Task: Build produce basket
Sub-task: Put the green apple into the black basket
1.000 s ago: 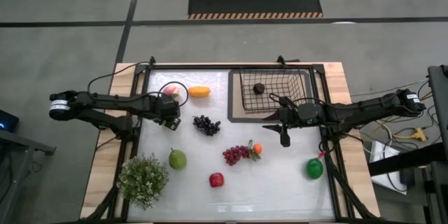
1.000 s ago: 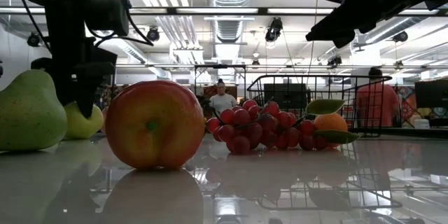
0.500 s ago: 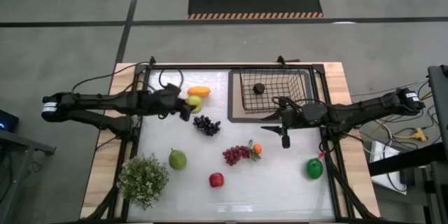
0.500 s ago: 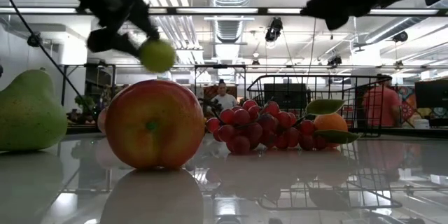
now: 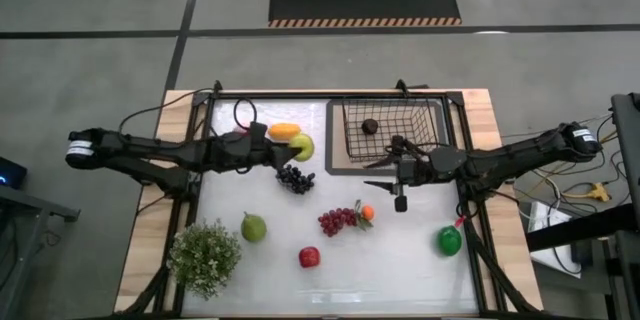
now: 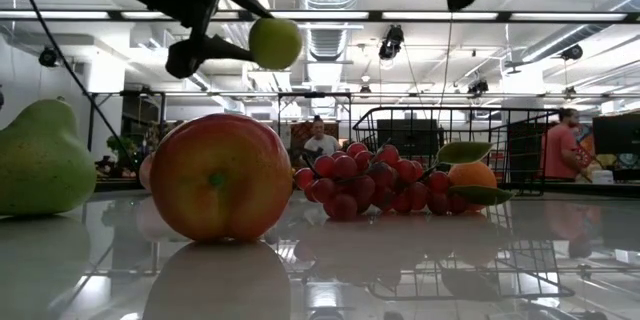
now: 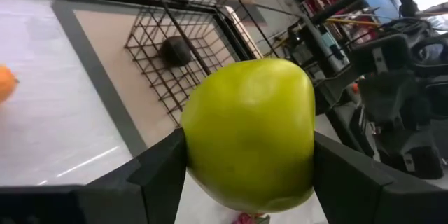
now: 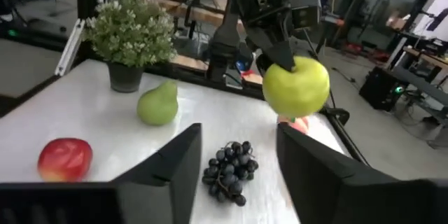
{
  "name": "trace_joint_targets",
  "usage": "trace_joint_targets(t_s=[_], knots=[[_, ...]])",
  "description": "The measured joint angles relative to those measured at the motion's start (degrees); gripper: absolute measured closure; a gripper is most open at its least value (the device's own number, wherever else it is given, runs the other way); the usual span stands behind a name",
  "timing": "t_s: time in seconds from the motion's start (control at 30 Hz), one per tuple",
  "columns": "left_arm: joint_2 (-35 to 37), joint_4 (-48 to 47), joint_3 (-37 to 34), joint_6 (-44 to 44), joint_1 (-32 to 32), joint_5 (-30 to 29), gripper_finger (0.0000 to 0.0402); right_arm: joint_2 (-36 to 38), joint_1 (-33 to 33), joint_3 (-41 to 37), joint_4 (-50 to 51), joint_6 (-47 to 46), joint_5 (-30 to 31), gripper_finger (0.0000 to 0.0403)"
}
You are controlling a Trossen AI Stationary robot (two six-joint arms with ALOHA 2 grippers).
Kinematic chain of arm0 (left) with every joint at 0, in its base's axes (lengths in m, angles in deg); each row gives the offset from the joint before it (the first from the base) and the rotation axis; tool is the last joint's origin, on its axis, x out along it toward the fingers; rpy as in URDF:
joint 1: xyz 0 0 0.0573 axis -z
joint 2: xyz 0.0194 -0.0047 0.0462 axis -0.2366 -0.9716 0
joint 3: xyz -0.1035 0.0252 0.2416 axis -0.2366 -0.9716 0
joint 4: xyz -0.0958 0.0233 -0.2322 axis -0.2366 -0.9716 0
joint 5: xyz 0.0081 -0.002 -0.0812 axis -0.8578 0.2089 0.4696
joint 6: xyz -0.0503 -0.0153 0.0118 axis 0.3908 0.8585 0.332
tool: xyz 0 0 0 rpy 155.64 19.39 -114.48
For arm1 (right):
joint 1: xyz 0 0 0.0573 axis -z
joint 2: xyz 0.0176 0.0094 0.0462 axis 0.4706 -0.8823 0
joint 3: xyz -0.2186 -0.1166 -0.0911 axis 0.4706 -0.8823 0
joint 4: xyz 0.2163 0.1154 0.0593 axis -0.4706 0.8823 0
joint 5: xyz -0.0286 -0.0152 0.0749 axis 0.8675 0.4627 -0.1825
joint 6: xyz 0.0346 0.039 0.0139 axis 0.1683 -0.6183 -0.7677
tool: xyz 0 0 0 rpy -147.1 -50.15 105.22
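My left gripper (image 5: 290, 147) is shut on a green apple (image 5: 302, 146), high over the table between the orange mango (image 5: 285, 130) and the dark grapes (image 5: 294, 178). In the low view the apple (image 6: 275, 43) hangs in the air. The black wire basket (image 5: 385, 135) stands at the far right with one dark fruit (image 5: 369, 126) inside. My right gripper (image 5: 400, 200) is open, hovering near the basket's near side. Red grapes (image 5: 337, 221), tangerine (image 5: 367, 213), pear (image 5: 253, 227), red apple (image 5: 309, 257) and green pepper (image 5: 449, 240) lie on the table. My left gripper pinches the green apple between its two fingers (image 7: 161, 171), one on each side of its round body (image 7: 199, 147). The fingers come nearly level from the table's left. The apple is lifted clear of the table.
A bushy potted plant (image 5: 205, 257) stands at the near left corner. A pinkish fruit (image 6: 148, 172) sits behind the red apple (image 6: 220, 175) in the low view. People stand in the room beyond the table. Open white table lies between the grapes and the pepper.
My left gripper, down at the table around the green apple a second ago, has lifted the apple clear and carried it toward the table's right, closer to the basket. My right gripper has risen a little.
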Motion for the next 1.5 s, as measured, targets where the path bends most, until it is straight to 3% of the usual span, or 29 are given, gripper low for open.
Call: trace_joint_targets(t_s=[0.13,0.3,0.47,0.77,1.0,1.5], knots=[[-2.7,3.8,0.1,1.2,1.0,0.0,0.0160,-2.6,0.0,4.7,4.0,0.1,4.2,0.0163],[-7.5,11.7,0.1,1.3,2.2,-0.1,0.0160,-6.7,0.5,13.2,16.1,-0.6,5.2,0.0090],[-13.5,21.4,0.1,1.3,3.1,0.0,0.0159,-12.6,0.9,22.2,26.7,-0.6,5.4,0.0052],[-21.7,32.4,0.3,1.2,3.5,1.3,0.0159,-22.8,2.1,36.3,41.8,0.1,6.2,0.0060],[-25.3,33.6,1.8,0.8,3.6,1.4,0.0159,-27.7,3.7,43.0,51.2,-0.1,6.3,0.0053],[-24.7,33.0,3.6,-2.2,3.8,0.5,0.0159,-30.3,5.1,44.9,53.3,0.0,7.7,0.0050]])
